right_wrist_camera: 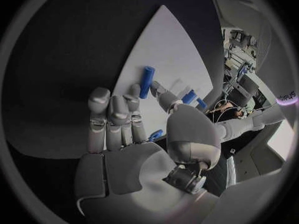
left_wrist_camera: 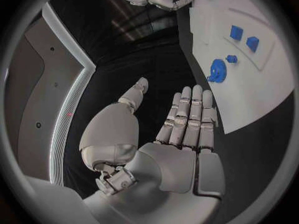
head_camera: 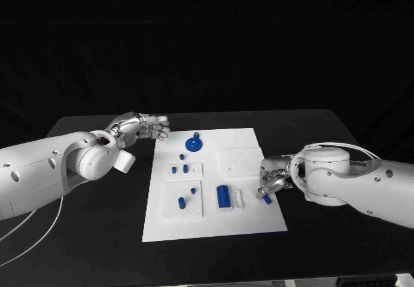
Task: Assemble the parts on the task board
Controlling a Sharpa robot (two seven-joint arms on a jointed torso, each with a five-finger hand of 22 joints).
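Your left hand point(head_camera: 138, 127) hangs over the black bench point(head_camera: 95, 239) just off the board's point(head_camera: 250, 218) far left corner, holding nothing; the left wrist view shows its palm flat and its fingers point(left_wrist_camera: 190, 115) straight and close together, thumb held off to the side. From that hand, the nearest part is the blue round knobbed piece point(head_camera: 195, 143), lying on the board just beyond the fingertips, with two small blue blocks point(left_wrist_camera: 244, 38) set in a raised white plate point(head_camera: 185, 170) a little further along the board. Your right hand point(head_camera: 274, 179) hovers above the board's right edge. A short blue peg point(head_camera: 265, 196) shows right at its fingertips; in the right wrist view a blue piece shows between the thumb and the fingers, but you cannot tell whether it is pinched or merely below the hand. Just inward of that hand, toward the board's middle, a larger blue cylinder point(head_camera: 224, 195) lies on its side in a white holder. Further inward again, two small blue pieces point(head_camera: 187, 196) rest on a square white plate point(head_camera: 183, 209).
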